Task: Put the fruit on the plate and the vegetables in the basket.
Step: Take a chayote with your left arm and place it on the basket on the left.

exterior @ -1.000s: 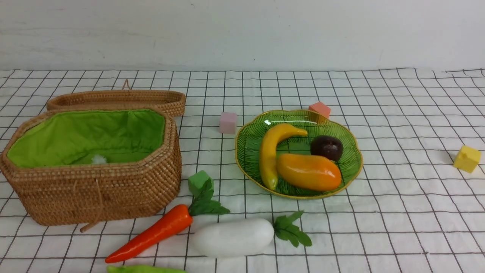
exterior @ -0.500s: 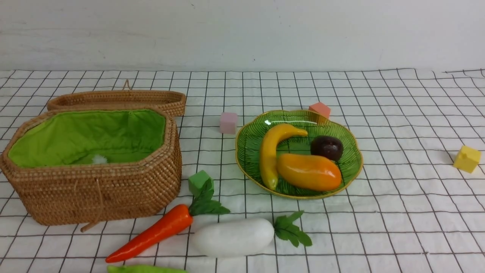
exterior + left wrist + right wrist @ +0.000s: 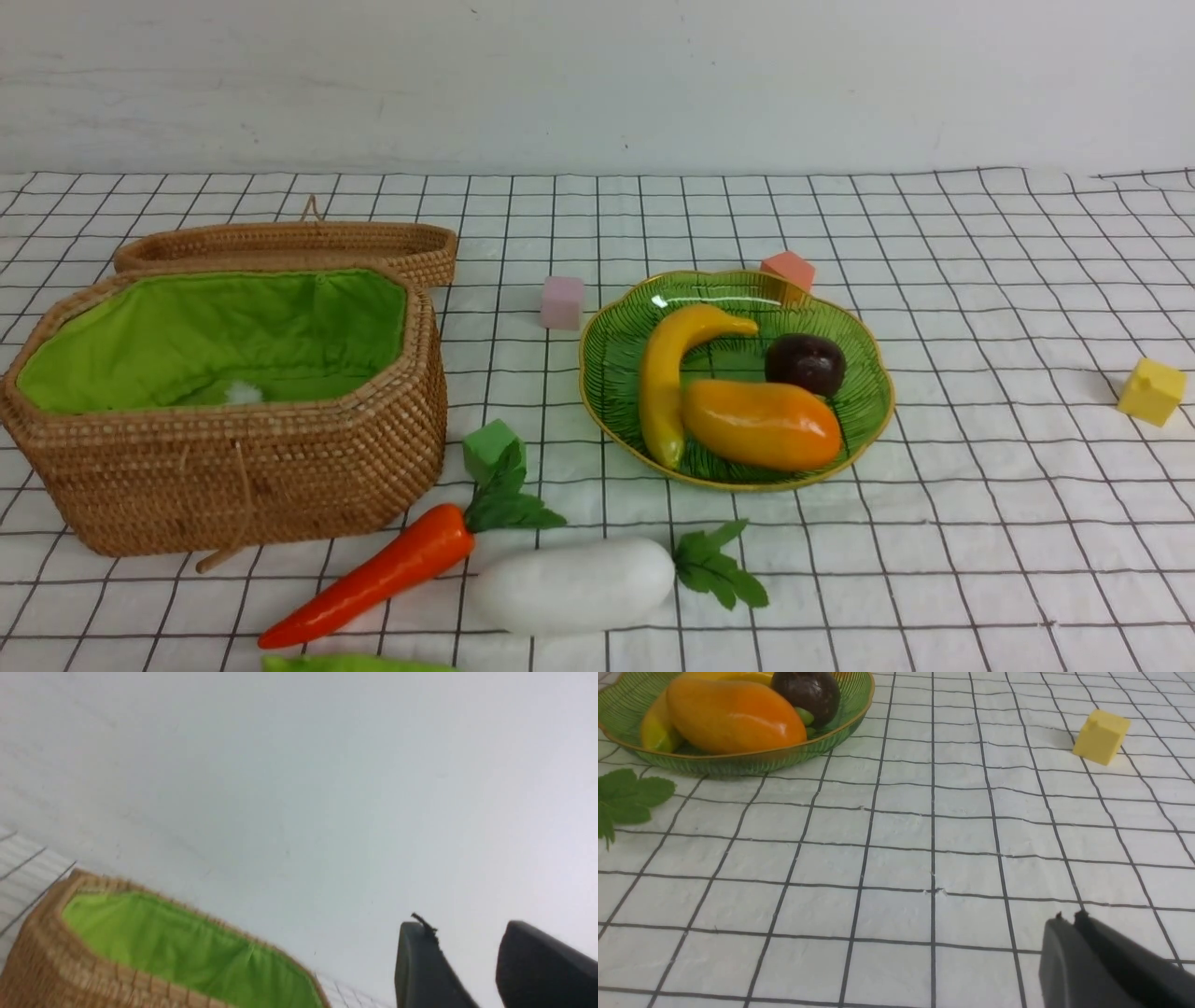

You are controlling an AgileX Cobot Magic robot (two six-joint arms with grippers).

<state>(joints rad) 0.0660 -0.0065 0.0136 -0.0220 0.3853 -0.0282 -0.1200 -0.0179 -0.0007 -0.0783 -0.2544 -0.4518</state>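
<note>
White and ruled with a thin black grid, the cloth-covered surface (image 3: 980, 560) is lying slightly wrinkled under a plain pale wall (image 3: 597, 75).

In the front view the basket (image 3: 243, 467), octagonal and tightly woven from brown wicker, is sitting on the left, its bright green fabric lining (image 3: 233, 327) showing. Its matching woven lid (image 3: 289, 245) is lying just behind it. The vegetables are lying on the surface in front of the basket. The glossy, tapering orange carrot (image 3: 383, 569) is resting its leaves against a green cube (image 3: 487, 446). The fat, smooth white radish (image 3: 574, 583) is lying just beside the carrot. The flat green pod (image 3: 355, 663) is being cut off by the view's lower edge. Right of centre, the plate (image 3: 616, 364), ribbed translucent green glass with a scalloped gold rim, is holding all the fruit. The curved banana (image 3: 665, 373) is touching the plump mango (image 3: 761, 425), with the dark round fruit (image 3: 805, 364) behind. A pink cube (image 3: 562, 301) and a salmon cube (image 3: 789, 271) are sitting near the plate's far side, and a yellow cube (image 3: 1150, 390) well apart.

In the blurred left wrist view, the left gripper (image 3: 467, 938) is holding its two dark, smooth fingers apart with nothing between them, against the wall, beyond one end of the basket.

In the right wrist view, the right gripper (image 3: 1070, 919) is just starting to part its nearly closed fingers, empty, over the bare surface, with the plate and the yellow cube farther off.
</note>
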